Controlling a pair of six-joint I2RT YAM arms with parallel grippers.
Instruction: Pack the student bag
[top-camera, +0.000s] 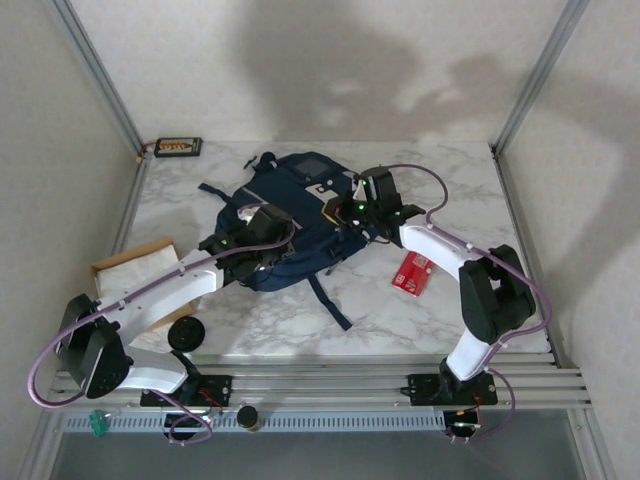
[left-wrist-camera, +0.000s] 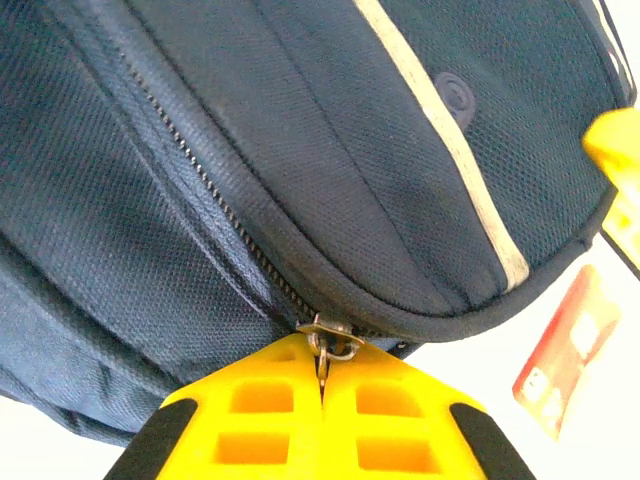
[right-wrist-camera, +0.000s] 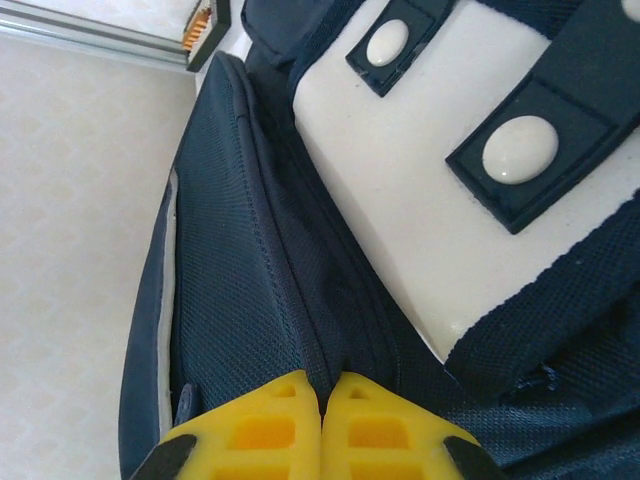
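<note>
The bag (top-camera: 290, 190) lies in the middle of the surface (top-camera: 450, 170). A card (top-camera: 412, 272) lies just right of it, a flat box (top-camera: 130, 262) sits at the left edge, and a small case (top-camera: 178, 148) at the back left corner. The left hand (left-wrist-camera: 322, 365) pinches the zip pull (left-wrist-camera: 331, 340) on the bag's near side. The right hand (right-wrist-camera: 321, 395) meets its right side.

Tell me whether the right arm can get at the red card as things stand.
Likely yes: the red card lies uncovered close beside that arm. But the right gripper has its jaws shut against the student bag and would have to leave it.
</note>
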